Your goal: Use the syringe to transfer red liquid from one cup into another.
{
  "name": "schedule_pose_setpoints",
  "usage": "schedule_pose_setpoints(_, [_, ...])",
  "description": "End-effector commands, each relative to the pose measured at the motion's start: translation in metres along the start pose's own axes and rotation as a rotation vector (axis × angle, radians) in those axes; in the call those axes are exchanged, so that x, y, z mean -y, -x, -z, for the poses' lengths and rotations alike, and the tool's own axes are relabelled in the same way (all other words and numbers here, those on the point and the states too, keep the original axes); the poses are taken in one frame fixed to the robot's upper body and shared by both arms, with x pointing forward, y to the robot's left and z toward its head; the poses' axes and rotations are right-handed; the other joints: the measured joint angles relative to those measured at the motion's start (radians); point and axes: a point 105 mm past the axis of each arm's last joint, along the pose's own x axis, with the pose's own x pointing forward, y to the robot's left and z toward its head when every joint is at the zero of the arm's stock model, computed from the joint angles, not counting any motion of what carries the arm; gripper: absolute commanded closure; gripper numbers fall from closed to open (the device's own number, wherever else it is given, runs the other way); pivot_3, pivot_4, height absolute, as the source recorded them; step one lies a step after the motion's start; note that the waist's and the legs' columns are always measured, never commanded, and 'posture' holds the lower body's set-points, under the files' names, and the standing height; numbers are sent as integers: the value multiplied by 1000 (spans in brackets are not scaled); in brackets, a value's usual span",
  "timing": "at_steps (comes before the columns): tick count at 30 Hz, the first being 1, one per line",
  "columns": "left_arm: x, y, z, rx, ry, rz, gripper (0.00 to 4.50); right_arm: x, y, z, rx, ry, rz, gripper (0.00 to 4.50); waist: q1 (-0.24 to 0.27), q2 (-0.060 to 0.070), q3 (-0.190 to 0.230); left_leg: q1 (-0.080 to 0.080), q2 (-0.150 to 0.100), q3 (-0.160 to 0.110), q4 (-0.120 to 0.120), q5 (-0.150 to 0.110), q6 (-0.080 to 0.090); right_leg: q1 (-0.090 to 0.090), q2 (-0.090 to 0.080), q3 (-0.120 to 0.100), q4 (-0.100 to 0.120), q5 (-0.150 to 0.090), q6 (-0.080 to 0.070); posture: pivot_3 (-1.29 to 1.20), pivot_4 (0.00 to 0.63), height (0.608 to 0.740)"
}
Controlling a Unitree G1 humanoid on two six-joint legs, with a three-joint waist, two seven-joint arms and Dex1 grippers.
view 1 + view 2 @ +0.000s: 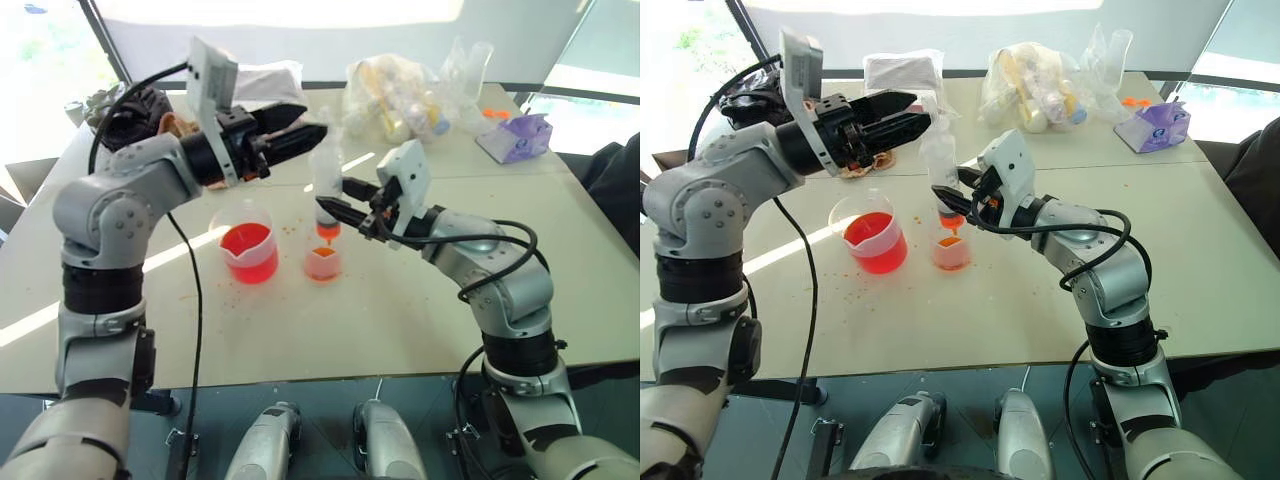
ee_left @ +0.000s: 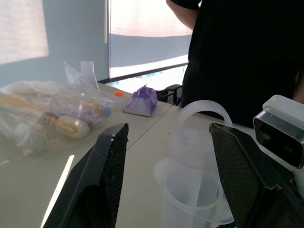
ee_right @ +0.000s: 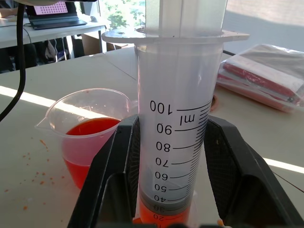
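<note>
The right gripper (image 3: pixel 171 190) is clamped on the lower barrel of the syringe (image 3: pixel 173 128), its two black fingers pressed against either side of the clear tube. The syringe stands upright, long axis vertical, with the orange tip pointing down into the smaller cup (image 1: pixel 322 262) directly beneath the grip. A little red liquid (image 3: pixel 164 216) sits low in the barrel, under the grey plunger seal.

Just beside that gripper, on the robot's left of it, the spouted beaker (image 1: pixel 248 250) stands on the table (image 1: pixel 400 310), about half full of red and not touching the small cup.

Above and a little beyond the right gripper, the left gripper (image 1: pixel 305 125) hangs level with the top of the syringe, fingers standing fairly wide apart with nothing between them. From its wrist view, the white plunger's ring-shaped head (image 2: pixel 202 116) lies straight ahead, between the fingertips and a touch past them.

So the left hand is the nearer one to the plunger, and I'd judge the coming move to be a short reach forward to catch that head, then a push down along the upright axis.

Farther off, a bag of bottles (image 1: pixel 400 95) and a purple tissue box (image 1: pixel 515 135) sit across the table.
</note>
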Motion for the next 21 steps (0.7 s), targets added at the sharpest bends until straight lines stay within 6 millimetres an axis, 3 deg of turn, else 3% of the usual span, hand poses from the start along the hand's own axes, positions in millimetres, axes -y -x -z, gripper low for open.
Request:
schedule_pose_setpoints(1, [4,-4,-4,0,-35,20,3118,-12,2,-21,77,51,-35,3058,0,0,0,0,0,0,0,0,0,0,0,0,0,0,0,0,150,734])
schedule_pose_setpoints(5, [8,-6,0,-10,-33,40,4441,-13,2,-21,78,53,-37,3058,-1,0,0,0,0,0,0,0,0,0,0,0,0,0,0,0,150,734])
schedule_pose_setpoints(21, [28,1,33,-149,-53,134,4478,-6,3,-31,93,86,-26,3058,-1,0,0,0,0,0,0,0,0,0,0,0,0,0,0,0,150,734])
